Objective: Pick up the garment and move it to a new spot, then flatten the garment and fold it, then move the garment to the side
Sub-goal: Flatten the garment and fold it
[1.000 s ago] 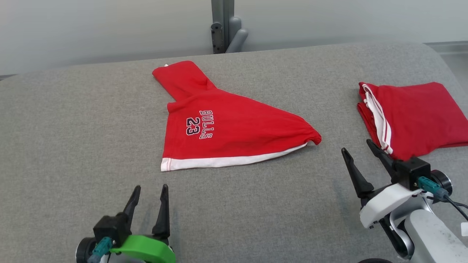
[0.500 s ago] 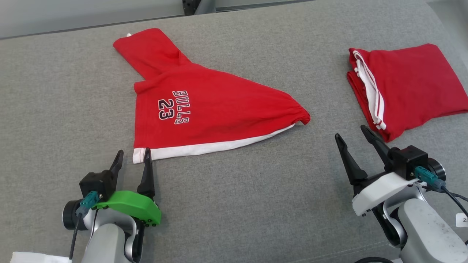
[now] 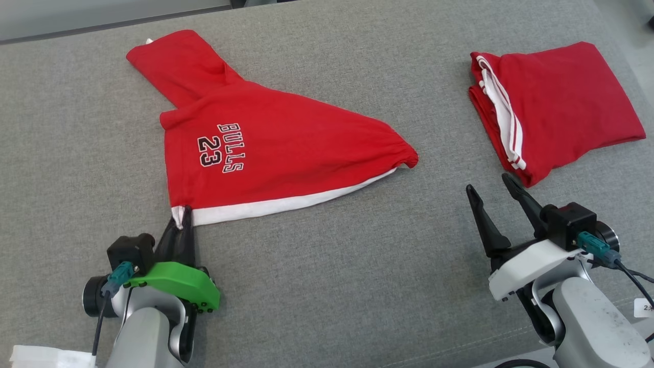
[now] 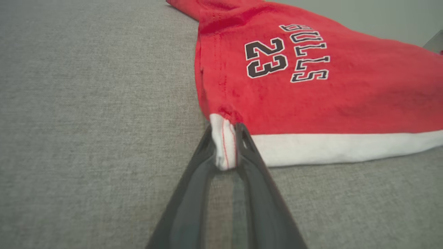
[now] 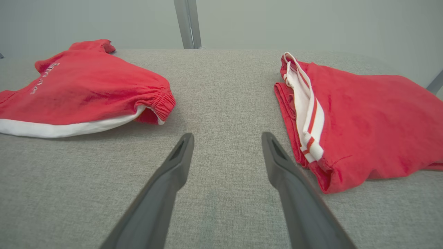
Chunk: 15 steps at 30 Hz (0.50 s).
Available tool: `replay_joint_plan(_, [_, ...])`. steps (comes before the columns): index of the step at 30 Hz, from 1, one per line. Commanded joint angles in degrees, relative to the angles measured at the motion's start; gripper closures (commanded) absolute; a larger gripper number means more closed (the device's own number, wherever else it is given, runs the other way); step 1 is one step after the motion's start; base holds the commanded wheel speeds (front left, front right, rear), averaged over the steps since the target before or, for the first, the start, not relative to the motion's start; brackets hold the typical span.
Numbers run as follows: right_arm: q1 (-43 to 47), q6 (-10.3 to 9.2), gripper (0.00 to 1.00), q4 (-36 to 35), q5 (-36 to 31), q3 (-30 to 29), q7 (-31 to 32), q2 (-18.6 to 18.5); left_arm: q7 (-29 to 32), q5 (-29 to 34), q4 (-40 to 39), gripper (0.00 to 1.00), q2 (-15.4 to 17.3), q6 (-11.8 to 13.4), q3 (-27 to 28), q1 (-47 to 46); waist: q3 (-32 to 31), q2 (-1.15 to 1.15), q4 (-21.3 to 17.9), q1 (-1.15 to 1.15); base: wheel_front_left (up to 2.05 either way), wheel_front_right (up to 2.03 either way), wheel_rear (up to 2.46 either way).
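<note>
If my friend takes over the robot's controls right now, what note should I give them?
Left gripper: shut on the white hem corner of the red Bulls shorts.
Right gripper: open, holding nothing, next to the folded red garment.
The shorts lie unflattened on the grey surface, not yet lifted.
Done: the corner is gripped.
Left: lift, move to a new spot, flatten, fold, set aside.

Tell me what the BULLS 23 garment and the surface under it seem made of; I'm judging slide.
BULLS 23 garment: soft matte knit, likely cotton jersey; it puckers where the left gripper pinches its white hem. Surface: grey woven upholstery-like fabric, coarse matte weave visible.
</note>
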Motion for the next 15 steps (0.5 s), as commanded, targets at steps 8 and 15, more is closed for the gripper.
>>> replay_joint_plan(8, [1.3,-0.09,0.0,0.6,0.5,-0.9,-0.1,0.0,0.0,0.6,-5.3,1.0,0.2,-0.5,-0.4,2.3,-1.5,0.0,1.4,0.0,0.0,0.0,0.0])
replay_joint_plan(15, [4.5,-0.09,0.0,1.9,1.2,-2.5,-0.1,0.6,0.0,-1.5,-10.9,1.0,0.2,-0.4,-3.8,7.7,-5.3,0.0,6.9,0.0,0.0,0.0,0.0])
